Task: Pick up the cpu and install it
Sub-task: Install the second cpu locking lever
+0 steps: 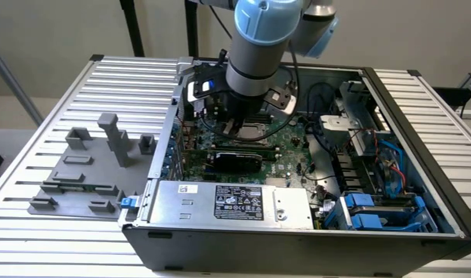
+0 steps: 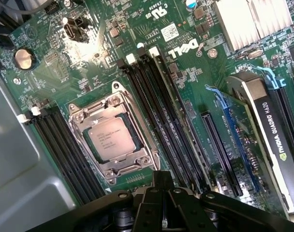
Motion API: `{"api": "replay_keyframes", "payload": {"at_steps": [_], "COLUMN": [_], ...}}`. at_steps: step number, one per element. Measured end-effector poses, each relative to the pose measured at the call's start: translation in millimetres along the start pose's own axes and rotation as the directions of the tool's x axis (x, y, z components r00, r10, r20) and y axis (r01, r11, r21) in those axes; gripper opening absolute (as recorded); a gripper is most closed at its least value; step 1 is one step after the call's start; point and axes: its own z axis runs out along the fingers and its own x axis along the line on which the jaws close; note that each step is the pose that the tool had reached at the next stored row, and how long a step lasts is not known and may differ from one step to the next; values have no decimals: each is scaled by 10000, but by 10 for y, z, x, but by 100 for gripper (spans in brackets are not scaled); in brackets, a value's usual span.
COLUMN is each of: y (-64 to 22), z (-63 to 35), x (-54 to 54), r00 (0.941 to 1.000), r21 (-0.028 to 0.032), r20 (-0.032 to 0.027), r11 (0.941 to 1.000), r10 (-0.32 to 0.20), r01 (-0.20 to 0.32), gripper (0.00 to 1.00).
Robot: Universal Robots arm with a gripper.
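1. The slatted pale-metal worktop (image 1: 80, 81) carries a large open dark-grey computer case (image 1: 297, 243) lying on its side. Beside the case, on the exterior view's left, lies a flat grey plastic fixture tray with upright blocks (image 1: 84, 174).

2. Inside the case, a boxy silver power supply with a black label (image 1: 231, 204) lies along the near wall, and a green motherboard (image 2: 137, 29) fills the floor. The light-blue and grey robot arm (image 1: 262, 35) reaches down over the board.

3. On the board, a long black graphics card with a silver edge and white lettering (image 2: 268, 125) stands off to one side of the fingers, past the rows of black memory slots (image 2: 156, 106).

4. The square black-and-metal socket frame (image 2: 113, 137) lies just ahead of the fingers, closed flat around the chip.

5. The cpu (image 2: 110, 138), a small flat square chip with a silvery-grey metal top and printed markings, lies level in that socket, just beyond the fingertips and not touching them.

6. The black fingers (image 2: 162, 212) are pressed fully together with nothing between them; they hover close above the board, apart from the chip.

7. Handling, as a judgement: the chip looks light, rigid and smooth, hence slippery. Its underside contacts and the socket bed are probably fragile, so a hold belongs on two opposite edges of the metal top, kept flat, with light pressure and no twisting or sliding.
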Motion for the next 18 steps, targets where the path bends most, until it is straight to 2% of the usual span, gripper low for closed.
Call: {"api": "replay_keyframes", "payload": {"at_steps": [7,18], "y": [-29,-75], "z": [109,250], "x": [-3,11], "r00": [10000,10000], "r21": [-44,-79], "r20": [16,29], "r11": [10000,10000], "r10": [-6,-10], "r01": [6,10], "gripper": [11,11]}}
